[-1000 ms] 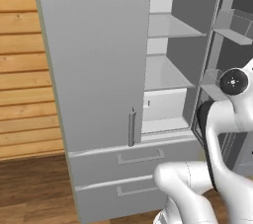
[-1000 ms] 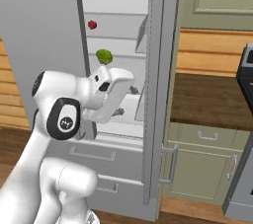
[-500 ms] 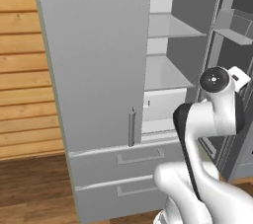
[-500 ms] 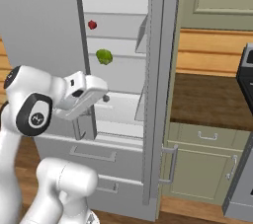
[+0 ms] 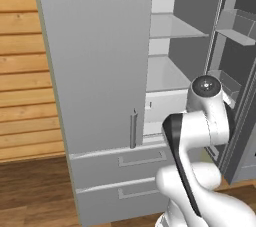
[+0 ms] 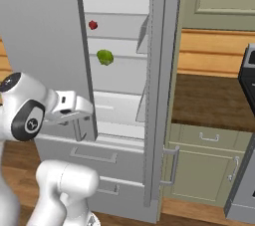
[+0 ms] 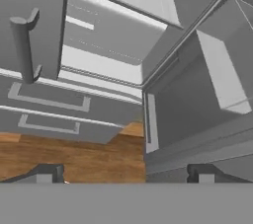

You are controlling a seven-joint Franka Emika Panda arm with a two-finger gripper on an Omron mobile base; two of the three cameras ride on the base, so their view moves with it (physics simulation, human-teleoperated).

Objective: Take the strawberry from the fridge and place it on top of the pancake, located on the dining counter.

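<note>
You are facing the fridge (image 5: 95,56) with its right door swung wide open and its left door shut; the shut door's vertical bar handle (image 5: 133,129) hangs at its lower inner edge, just above the two drawers (image 5: 125,163). From the right base view you can see the strawberry (image 6: 92,25), a small red thing sitting on an upper shelf (image 6: 117,37) inside the open compartment, close to the edge of the shut door. One shelf down, slightly to the right of it, lies a round green vegetable or fruit (image 6: 104,57); you cannot tell its exact kind. The gripper (image 6: 79,112) sits low, in front of the bottom edge of the shut door and well below both items, touching neither. In the hand view your gripper (image 7: 126,174) shows its two dark finger tips (image 7: 47,173) standing far apart at the bottom, with nothing between them, so the pincer is spread wide and holds nothing. That same view looks at the door handle (image 7: 23,45), the drawer fronts, a strip of wooden floor (image 7: 74,156) and the inner side of the open door (image 7: 197,99). To the right of the fridge you see a dark wooden countertop (image 6: 209,100) over sage-green cabinets (image 6: 204,165).
</note>
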